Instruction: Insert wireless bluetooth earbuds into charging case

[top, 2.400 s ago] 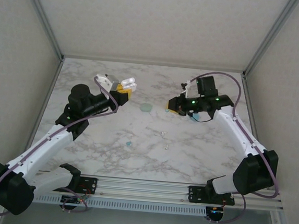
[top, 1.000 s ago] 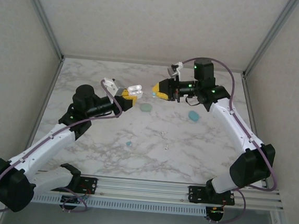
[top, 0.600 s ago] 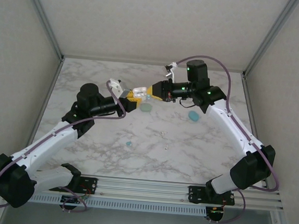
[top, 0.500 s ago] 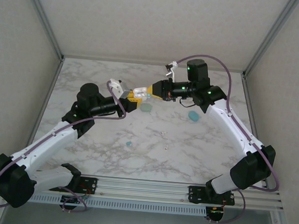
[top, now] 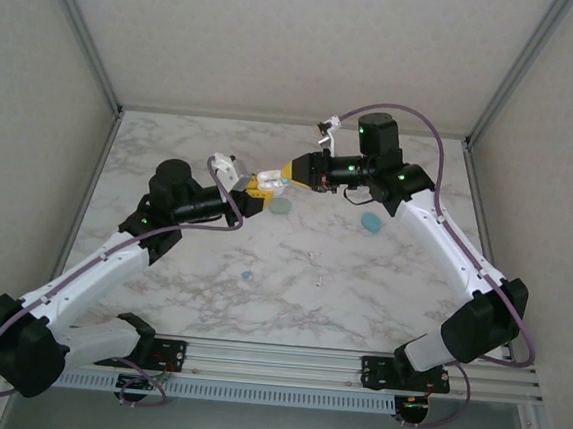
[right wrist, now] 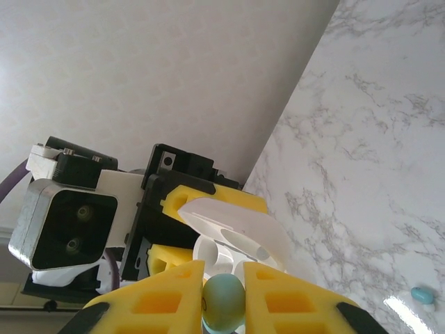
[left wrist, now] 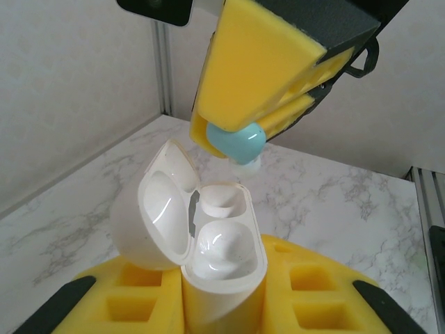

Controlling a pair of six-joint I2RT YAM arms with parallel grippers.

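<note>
My left gripper (top: 249, 192) is shut on a white charging case (top: 266, 183), held above the table with its lid swung open. In the left wrist view the case (left wrist: 208, 236) stands upright between my yellow pads (left wrist: 327, 292), both sockets empty. My right gripper (top: 288, 175) is shut on a teal-blue earbud (left wrist: 238, 144) and hangs just above the case's far socket, a small gap apart. From the right wrist, the earbud (right wrist: 224, 300) sits pinched between the yellow fingers (right wrist: 156, 299), with the open case (right wrist: 233, 226) right beyond it.
Two teal rounded cases (top: 280, 206) (top: 370, 222) lie on the marble table (top: 162, 264). A small teal earbud (top: 247, 274) and tiny pale pieces (top: 319, 278) lie nearer the front. Walls close in left, right and back.
My right gripper has carried the teal earbud leftward until it hangs over the open case. My left gripper has shifted right with the case to meet it.
</note>
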